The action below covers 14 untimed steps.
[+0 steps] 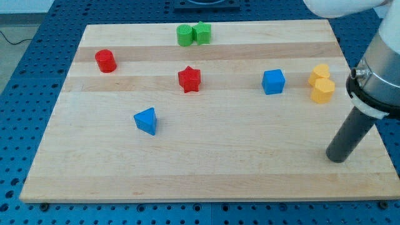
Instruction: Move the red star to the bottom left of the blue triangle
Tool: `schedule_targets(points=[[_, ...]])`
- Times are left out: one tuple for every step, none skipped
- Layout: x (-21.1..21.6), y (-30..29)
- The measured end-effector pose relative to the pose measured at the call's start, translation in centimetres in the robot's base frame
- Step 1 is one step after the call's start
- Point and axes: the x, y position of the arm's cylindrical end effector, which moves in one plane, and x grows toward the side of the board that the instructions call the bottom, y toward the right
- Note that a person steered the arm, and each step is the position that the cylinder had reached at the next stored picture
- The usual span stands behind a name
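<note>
In the one camera view we see a pale wooden board [206, 169] lying on a blue perforated table [25, 75]. Our arm [378, 81] comes in from the right, and it carries no claw at all, so there is nothing released, clenched or grasping; it ends in a dark rod whose lower end, my tip [336, 159], rests on the board near its right edge, toward the near side. The red star [189, 79] sits a little left of the board's middle, on the far half, well apart from my tip. The blue triangle [146, 120] lies nearer to us and to the left of the red star, with bare wood between the two, so the star stands at the triangle's far right. A red cylinder [105, 60] stands far on the left side. Two green blocks [193, 34], touching each other, sit at the far edge, beyond the star. A blue cube [273, 82] lies to the right of the star, roughly level with it. Two yellow blocks [321, 83], touching one another, lie further right, just beyond my tip and closest to it of all the blocks, though not touching it.
</note>
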Motion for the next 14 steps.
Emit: schedule_targets(points=[[-0.3,-0.6],[-3.8,-2.6],[-7.0,-7.7],[-10.6,-12.7],[-15.1,-15.7],[-19.3,-19.5],[-18.7,-26.5],[-14.5,-35.4],[-14.3,-38.5],[-19.2,-37.0],[-21.1,-32.4],[-19.3,-28.3],[-16.9,-27.6],[-16.3,-26.1]])
